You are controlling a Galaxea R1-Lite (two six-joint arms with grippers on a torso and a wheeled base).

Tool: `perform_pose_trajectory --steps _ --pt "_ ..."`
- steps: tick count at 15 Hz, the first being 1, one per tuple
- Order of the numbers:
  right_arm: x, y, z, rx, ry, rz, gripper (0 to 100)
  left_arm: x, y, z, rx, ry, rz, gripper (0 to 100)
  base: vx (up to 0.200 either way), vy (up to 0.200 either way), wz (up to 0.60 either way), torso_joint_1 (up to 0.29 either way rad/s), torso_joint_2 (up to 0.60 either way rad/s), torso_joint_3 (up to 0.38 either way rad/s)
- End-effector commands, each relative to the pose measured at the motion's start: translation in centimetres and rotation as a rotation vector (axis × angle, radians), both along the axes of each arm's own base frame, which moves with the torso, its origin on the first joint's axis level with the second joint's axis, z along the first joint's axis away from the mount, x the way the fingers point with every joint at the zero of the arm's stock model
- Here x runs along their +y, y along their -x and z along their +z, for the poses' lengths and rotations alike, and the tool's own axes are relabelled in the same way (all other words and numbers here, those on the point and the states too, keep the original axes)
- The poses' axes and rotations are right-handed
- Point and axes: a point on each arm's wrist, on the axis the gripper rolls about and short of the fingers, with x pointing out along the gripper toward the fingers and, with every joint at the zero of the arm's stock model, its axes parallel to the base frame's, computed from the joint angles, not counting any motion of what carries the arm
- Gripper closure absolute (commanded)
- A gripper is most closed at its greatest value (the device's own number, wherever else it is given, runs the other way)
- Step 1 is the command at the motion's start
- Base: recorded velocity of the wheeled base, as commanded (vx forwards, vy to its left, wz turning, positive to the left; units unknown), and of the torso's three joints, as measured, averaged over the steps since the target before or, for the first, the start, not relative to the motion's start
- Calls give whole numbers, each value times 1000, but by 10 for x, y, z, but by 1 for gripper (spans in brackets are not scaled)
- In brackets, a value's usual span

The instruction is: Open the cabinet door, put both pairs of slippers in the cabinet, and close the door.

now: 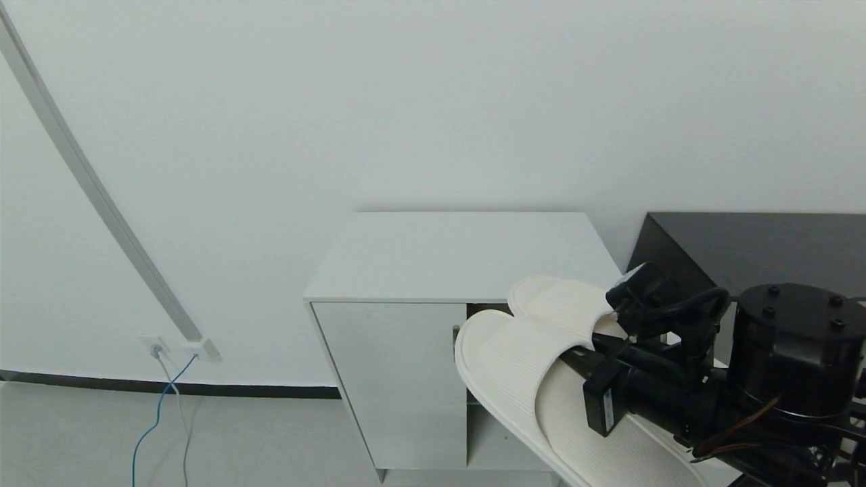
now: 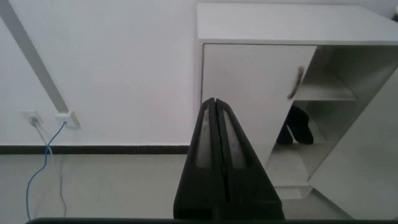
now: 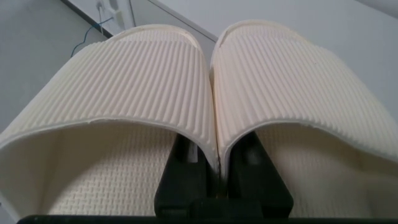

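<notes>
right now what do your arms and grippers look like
All black. The right arm has a wide round joint housing with bolts on top, a looped black cable, a thin brown wire and a boxy block with a small white label. The left gripper has two long flat fingers tapering to the tips, with grey inset pads.

My right hand (image 3: 217, 171) has its fingertips buried under the straps of the slippers (image 3: 155, 81), whose heels run off the head view's bottom edge. A dark thing (image 2: 298, 127) inside the cabinet (image 2: 261, 68) is too blurred to name.
</notes>
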Motion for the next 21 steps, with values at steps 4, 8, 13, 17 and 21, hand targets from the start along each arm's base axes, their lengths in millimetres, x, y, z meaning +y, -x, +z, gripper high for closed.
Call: perform_pose_trajectory --steps 4,8,13,17,21 --pt "0 1 -2 4 8 3 100 0 0 0 1 1 -2 100 0 0 0 0 0 0" --pt "0 1 -5 11 15 3 100 0 0 0 1 1 -2 100 0 0 0 0 0 0" --pt "1 0 -7 17 19 5 100 0 0 0 1 1 0 100 0 0 -120 0 0 0" --pt "1 0 -8 18 22 6 100 0 0 0 1 4 0 100 0 0 0 0 0 0" --pt "1 0 -8 21 24 7 100 0 0 0 1 4 1 100 0 0 0 0 0 0"
